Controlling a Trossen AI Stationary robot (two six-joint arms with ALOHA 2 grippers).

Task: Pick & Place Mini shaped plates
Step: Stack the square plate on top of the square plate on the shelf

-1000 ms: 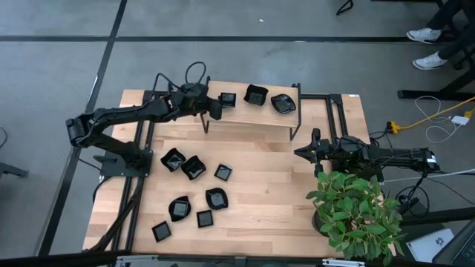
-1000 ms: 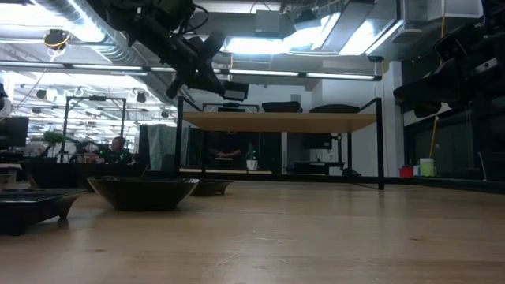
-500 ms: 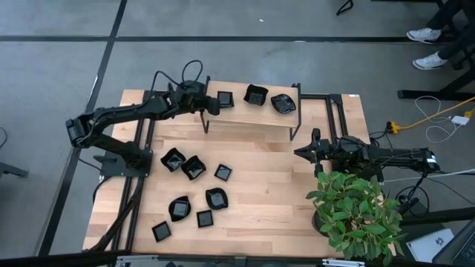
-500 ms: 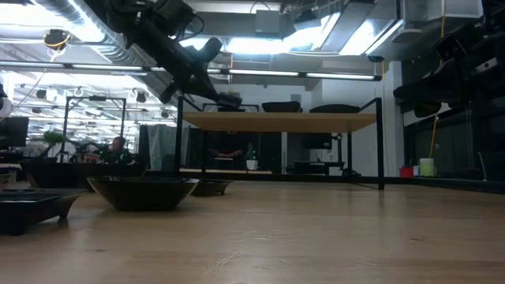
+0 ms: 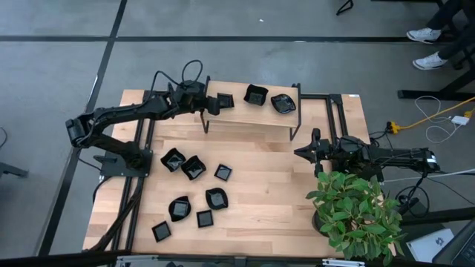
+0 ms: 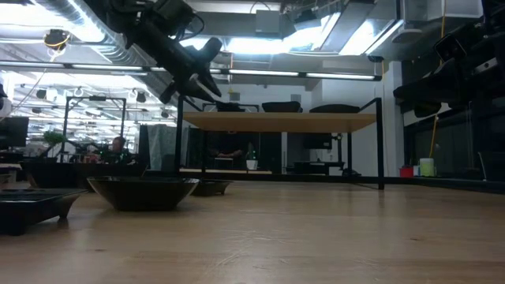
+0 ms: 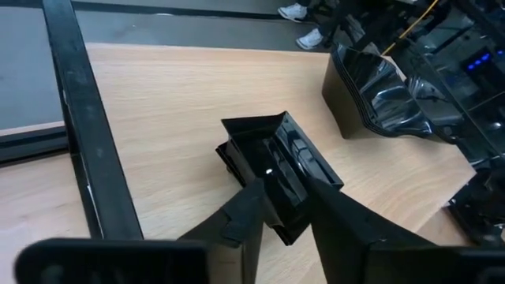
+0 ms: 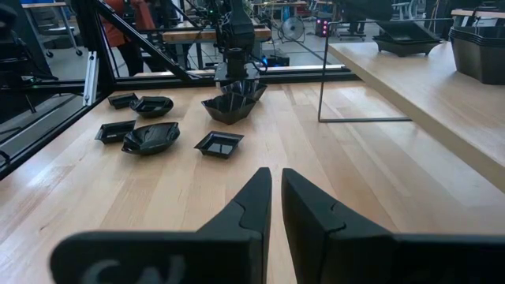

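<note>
Overhead looking straight down, table-level looking across, two close wrist views

Three glossy black mini shaped plates [image 5: 256,96] sit on the shelf [image 5: 245,119]; seven lie scattered on the table [image 5: 274,193].

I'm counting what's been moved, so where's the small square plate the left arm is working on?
In the high view the small square plate sits on the raised wooden shelf at its left end, left of two other plates, with the left gripper right beside it.

A grey floor [image 5: 59,67] crossed by dark lines is seen around the wooden table [image 5: 260,193]. Ceiling light strips [image 6: 316,76] and distant desks [image 6: 47,170] are shown; a potted plant [image 5: 356,211] is placed nearby.
</note>
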